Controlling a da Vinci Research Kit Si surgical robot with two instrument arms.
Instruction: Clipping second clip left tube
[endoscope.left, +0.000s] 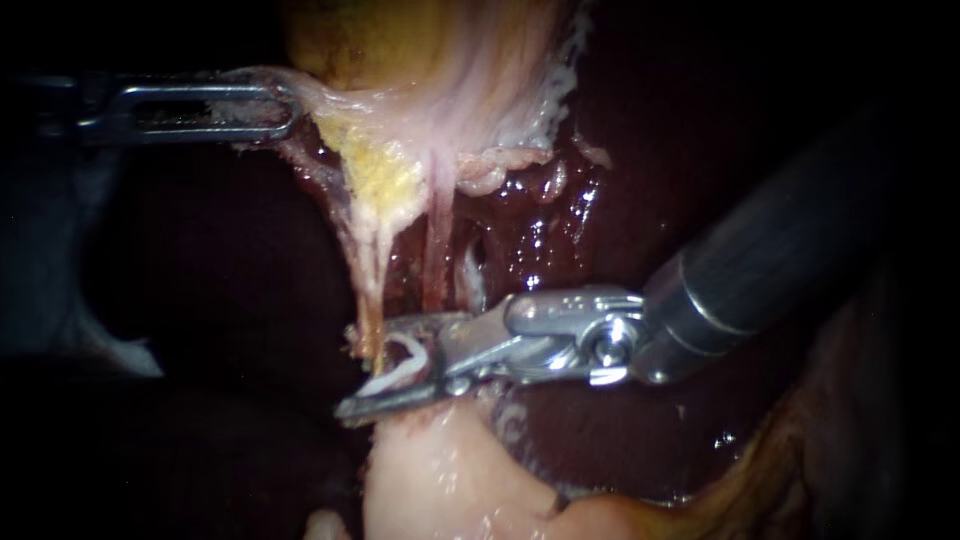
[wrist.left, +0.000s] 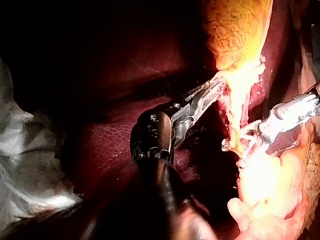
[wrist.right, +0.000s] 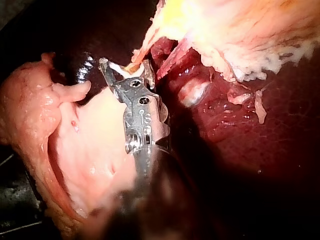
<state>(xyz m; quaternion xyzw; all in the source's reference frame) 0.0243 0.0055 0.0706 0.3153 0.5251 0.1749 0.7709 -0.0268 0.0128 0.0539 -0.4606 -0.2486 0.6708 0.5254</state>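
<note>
Two thin tubes hang from the yellow gallbladder (endoscope.left: 400, 40), the left tube (endoscope.left: 368, 290) and the right tube (endoscope.left: 435, 250). My right instrument (endoscope.left: 385, 365) comes in from the right. Its jaws stand apart with a white clip (endoscope.left: 405, 362) held between them, and the clip straddles the lower end of the left tube. In the right wrist view the same instrument (wrist.right: 125, 70) reaches the tube's base with the clip (wrist.right: 117, 66) at its tip. My left instrument (endoscope.left: 270, 105) is shut on the gallbladder's lower edge and holds it taut; the left wrist view shows this instrument (wrist.left: 210, 90) gripping there.
Dark red liver (endoscope.left: 620, 200) lies behind and to the right of the tubes. A pale pink lump of tissue (endoscope.left: 440, 480) sits just under my right instrument's lower jaw. White frayed tissue (endoscope.left: 545, 110) fringes the gallbladder's right side.
</note>
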